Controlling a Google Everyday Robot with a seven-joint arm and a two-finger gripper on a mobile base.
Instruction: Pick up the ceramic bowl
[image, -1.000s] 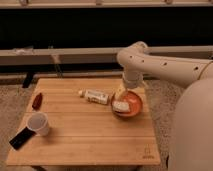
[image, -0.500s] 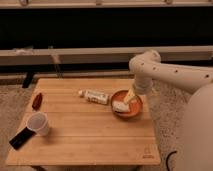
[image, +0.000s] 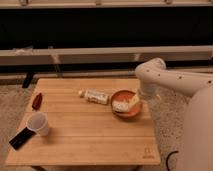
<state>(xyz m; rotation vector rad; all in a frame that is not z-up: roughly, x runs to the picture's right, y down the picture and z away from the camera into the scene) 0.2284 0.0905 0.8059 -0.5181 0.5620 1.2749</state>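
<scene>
The ceramic bowl (image: 125, 104) is a round, shallow, orange-red bowl on the right part of the wooden table (image: 85, 142). Something pale lies inside it. My gripper (image: 134, 100) reaches down from the white arm (image: 165, 79) on the right. It sits at the bowl's right rim, well above it. The bowl rests on the table.
A white bottle (image: 95, 96) lies on its side just left of the bowl. A small white cup (image: 39, 123) and a black flat object (image: 20, 137) are at the front left. A dark red object (image: 37, 101) lies at the left edge. A pale bench runs behind the table.
The arm has swung to the right, so its elbow now stands off the table's right side and more of the bowl shows. The bowl has stayed in place.
</scene>
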